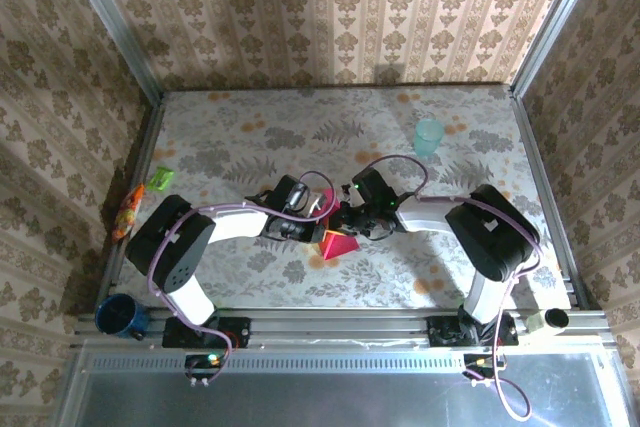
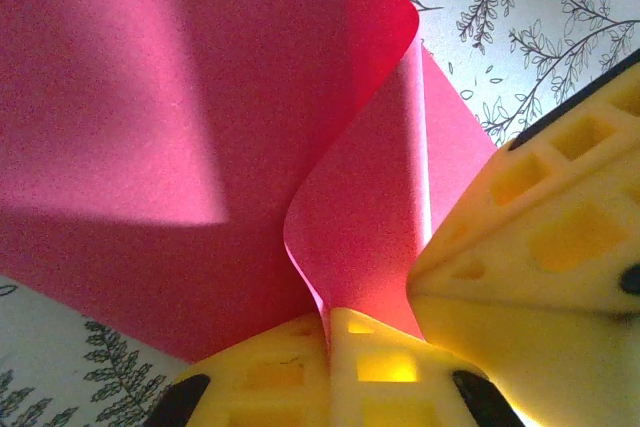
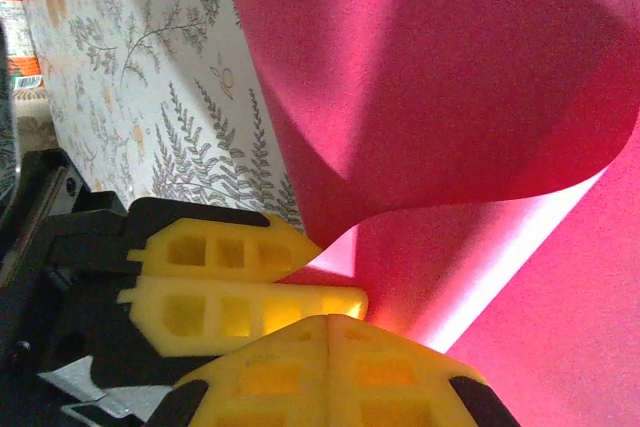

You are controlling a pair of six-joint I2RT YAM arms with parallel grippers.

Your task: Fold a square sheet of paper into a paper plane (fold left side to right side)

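Left gripper (image 2: 328,345) is pinching the paper (image 2: 150,97). Its yellow fingers (image 2: 270,379) are closing on a curled edge where the bend is running down between them, as I am watching through its wrist camera. Right gripper (image 3: 328,342) is sitting closed as well, fingers pressed together. Its tip is touching the paper just beside the left gripper, and I cannot tell whether any of the sheet is caught between its fingers.

From overhead I am seeing both arms reaching inward and meeting at the middle of the floral worktop (image 1: 250,127). The magenta paper is lying there, between and under the two grippers. It is not lying flat: one flap is lifting and curving over in a soft S-bend above the part resting on the worktop. Light is striking the raised flap and throwing a shadow across the rest.

A pale teal cup (image 1: 428,135) is standing upright toward the far right, well apart from the paper. Green and orange packets (image 1: 160,180) are lying at the left edge. A blue mug (image 1: 118,315) is sitting by the near left corner.
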